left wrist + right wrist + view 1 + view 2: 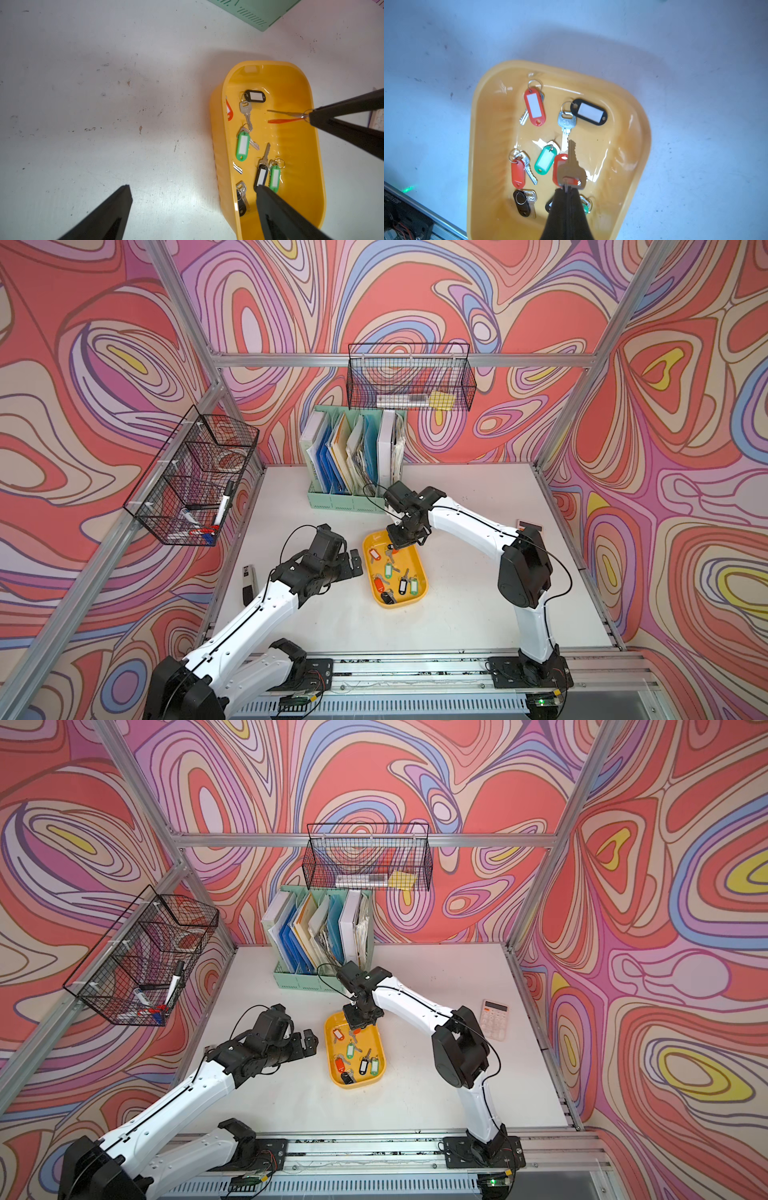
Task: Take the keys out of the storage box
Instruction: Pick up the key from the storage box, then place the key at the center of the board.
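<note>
The yellow storage box (419, 562) (377, 1038) lies mid-table, and several keys (388, 571) (350, 1051) with red, green and black tags rest on its floor. My right gripper (568, 189) (394, 546) is shut on the ring of a silver key (572, 166) with a red tag (280, 120); key and tag dangle above the far end of the box. My left gripper (193, 190) (355, 561) is open at the box's left side. Both its fingers (270, 207) are over the table, with nothing between them.
A mint green file organiser (353, 497) full of folders stands just behind the box. Black wire baskets hang on the back frame (409, 379) and the left frame (195, 477). A black-and-white stapler (248, 583) lies at the left, and a calculator (494, 1019) at the right.
</note>
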Controlling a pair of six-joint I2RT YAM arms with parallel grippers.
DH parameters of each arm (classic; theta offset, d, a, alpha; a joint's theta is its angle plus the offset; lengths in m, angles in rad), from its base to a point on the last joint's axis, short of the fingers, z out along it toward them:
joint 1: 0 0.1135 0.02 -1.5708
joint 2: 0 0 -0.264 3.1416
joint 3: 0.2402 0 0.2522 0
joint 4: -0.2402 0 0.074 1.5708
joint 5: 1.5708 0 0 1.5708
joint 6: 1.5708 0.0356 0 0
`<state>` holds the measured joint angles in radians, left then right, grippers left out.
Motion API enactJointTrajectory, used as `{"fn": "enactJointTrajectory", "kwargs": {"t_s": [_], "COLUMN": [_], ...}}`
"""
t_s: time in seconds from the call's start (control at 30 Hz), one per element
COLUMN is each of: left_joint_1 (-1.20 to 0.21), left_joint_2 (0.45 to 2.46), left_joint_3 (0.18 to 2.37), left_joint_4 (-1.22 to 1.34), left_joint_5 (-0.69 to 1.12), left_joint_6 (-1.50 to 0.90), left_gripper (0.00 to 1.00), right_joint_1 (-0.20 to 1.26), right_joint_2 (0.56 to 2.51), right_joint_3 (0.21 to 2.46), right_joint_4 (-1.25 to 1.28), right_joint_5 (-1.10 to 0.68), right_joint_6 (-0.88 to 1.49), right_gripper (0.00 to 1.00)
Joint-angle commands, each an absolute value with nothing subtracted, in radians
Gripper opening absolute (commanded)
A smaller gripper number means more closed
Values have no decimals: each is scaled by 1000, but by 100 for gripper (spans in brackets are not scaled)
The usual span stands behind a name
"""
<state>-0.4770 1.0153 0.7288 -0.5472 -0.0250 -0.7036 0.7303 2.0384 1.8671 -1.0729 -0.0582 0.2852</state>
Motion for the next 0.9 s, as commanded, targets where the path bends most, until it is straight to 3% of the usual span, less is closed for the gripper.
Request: {"fn": "enactJointTrajectory", "kwargs": {"t_s": [0.0, 0.4, 0.87], "left_joint_1": [-470, -471, -470], "left_joint_2": [1009, 1045, 1098], "left_joint_3": [768, 810, 845], "left_joint_4": [-553, -566, -579], "left_joint_5": [-6, 41, 110], "left_joint_6": [-663, -623, -597], "left_gripper": [99, 96, 91], "right_joint_1": [677, 463, 407], "right_joint_2": [1980, 2052, 2240], "right_joint_3": [1912, 1900, 1931], "right_joint_4": [-1115, -1071, -916], "right_joint_5": [12, 142, 156], "right_joint_6": [257, 200, 221], "right_gripper": [0, 0, 0]}}
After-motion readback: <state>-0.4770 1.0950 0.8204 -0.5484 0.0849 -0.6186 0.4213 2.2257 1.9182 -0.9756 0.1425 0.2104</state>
